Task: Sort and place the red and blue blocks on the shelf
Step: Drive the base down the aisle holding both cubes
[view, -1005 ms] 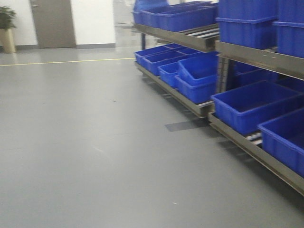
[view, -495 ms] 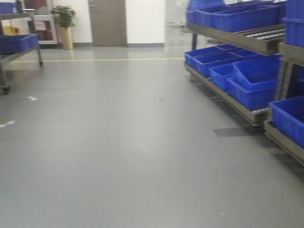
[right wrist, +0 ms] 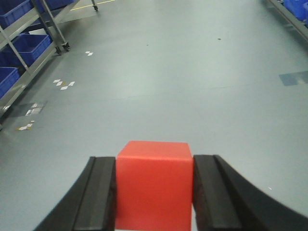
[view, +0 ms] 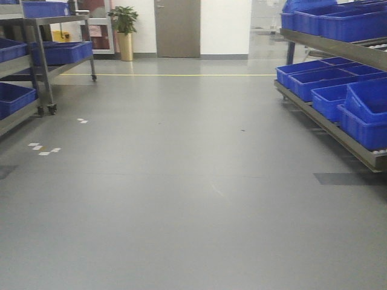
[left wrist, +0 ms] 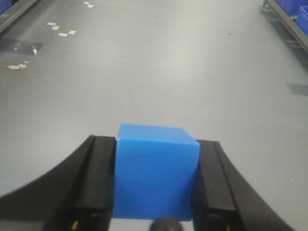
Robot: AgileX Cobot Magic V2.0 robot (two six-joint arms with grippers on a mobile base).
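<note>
The blue block [left wrist: 155, 171] is clamped between the black fingers of my left gripper [left wrist: 155, 185], held above the grey floor. My right gripper [right wrist: 154, 192] is shut on the red block [right wrist: 153, 185], whose sides press against both pads. A steel shelf [view: 329, 124] with roller tracks stands along the right side of the front view, with large blue bins [view: 363, 112] on its lower level and more on the upper level [view: 338, 21]. Neither gripper shows in the front view.
A wheeled steel rack [view: 42, 66] with blue bins stands at the left. A grey door [view: 177, 27] and a potted plant [view: 124, 30] are at the far wall, behind a yellow floor line [view: 169, 75]. White tape marks [view: 43, 148] lie on the grey floor.
The front view has swung to the left: the right shelf slid toward the right edge, and the left rack came into view, and the plant and the door moved to the right.
</note>
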